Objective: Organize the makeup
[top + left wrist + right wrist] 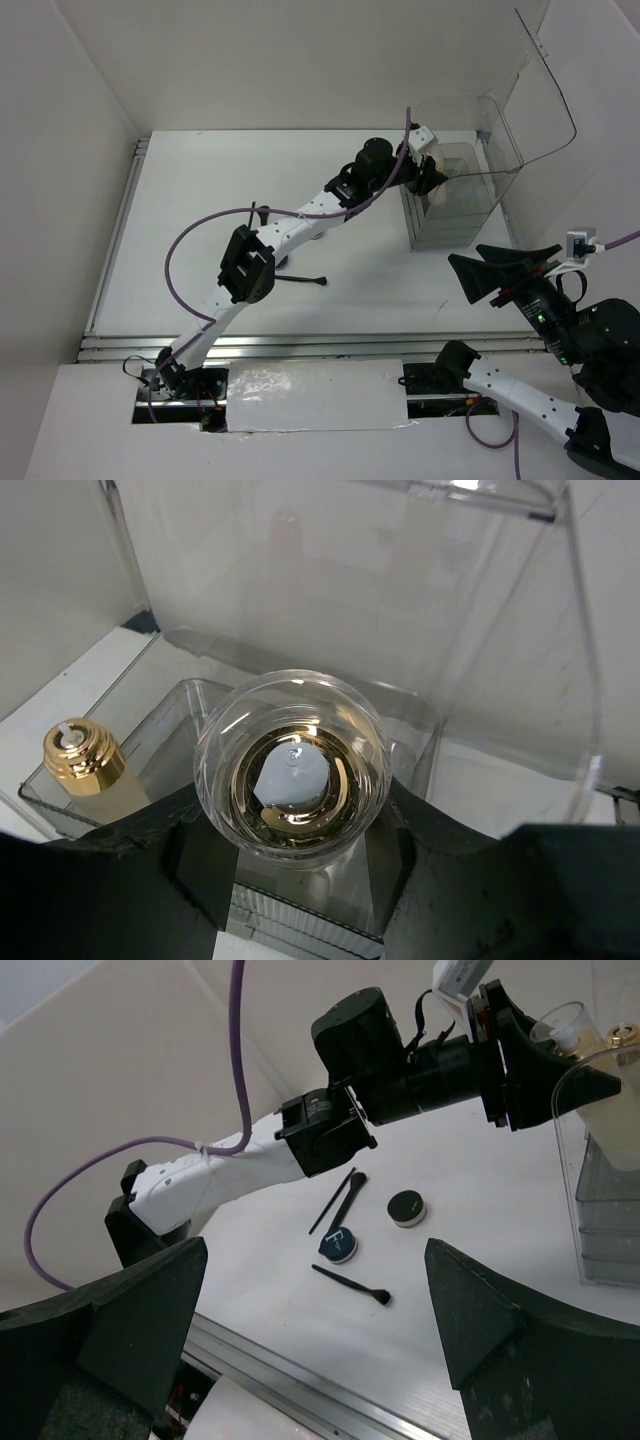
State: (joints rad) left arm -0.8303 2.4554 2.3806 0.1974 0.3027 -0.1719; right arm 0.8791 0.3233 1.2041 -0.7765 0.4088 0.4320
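The clear-capped tube bottle (291,780) is pinched upright between the black fingers of the left gripper (430,176), directly over the open top of the clear plastic box (470,190). Its cap is a round transparent dome with a glossy gold collar inside; the body below the cap is largely hidden. A second tube bottle (88,770), beige with a ribbed gold top, stands upright inside the box, just to the left of the held one and apart from it.

The box is of rigid, transparent plastic with rounded corners and a tall raised back wall. It stands at the far right corner of the white table (200,200).

The remaining makeup lies loose near the middle of the table, below the extended left arm. The round dark-blue compact (338,1246) and the round black compact (406,1208) lie flat, near each other but not touching. Two thin black brushes (341,1198) lie side by side just beyond the blue compact. A third thin brush (350,1285) lies alone, nearer the near edge.

The right gripper (312,1252) hangs above the near right edge with its matte black fingers spread wide, holding nothing.
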